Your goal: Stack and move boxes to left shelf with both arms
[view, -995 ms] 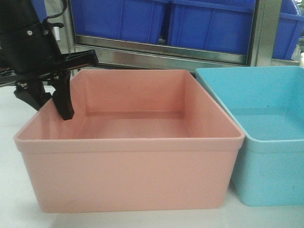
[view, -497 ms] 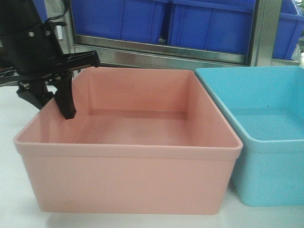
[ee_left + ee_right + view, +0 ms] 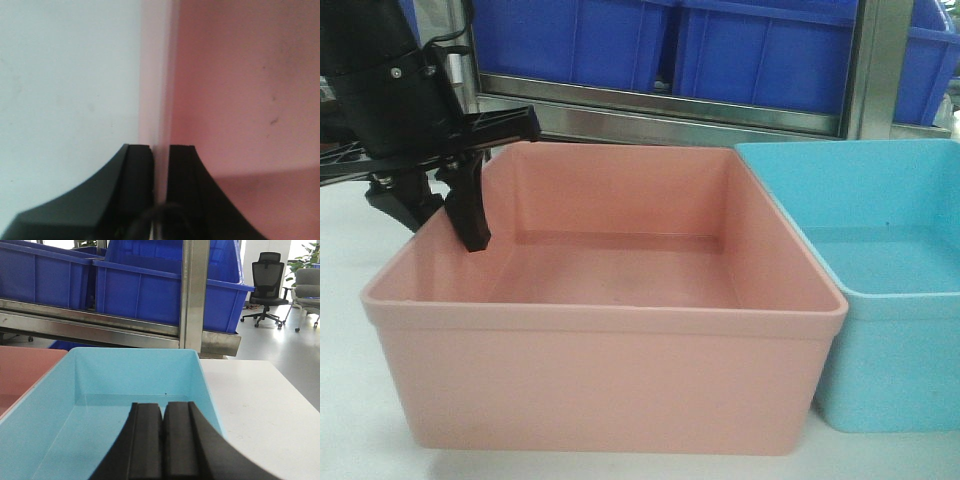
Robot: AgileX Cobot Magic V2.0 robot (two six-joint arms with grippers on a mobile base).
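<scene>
- Left claw [image 3: 160,165] is nipped onto the pink tub's [image 3: 610,370] left rim.
- Right claw [image 3: 163,412], closed and empty, hangs over the blue tub [image 3: 100,385].
- The tubs' rims almost meet, with white bench [image 3: 250,405] beyond.

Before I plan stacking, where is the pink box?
Front view: the pink box fills the centre-left, just left of the light blue box, left gripper clamped on its left wall.

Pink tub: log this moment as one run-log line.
left gripper: shut on pink tub wall | right gripper: shut, empty, by blue tub | layout: side by side, unstacked
</scene>
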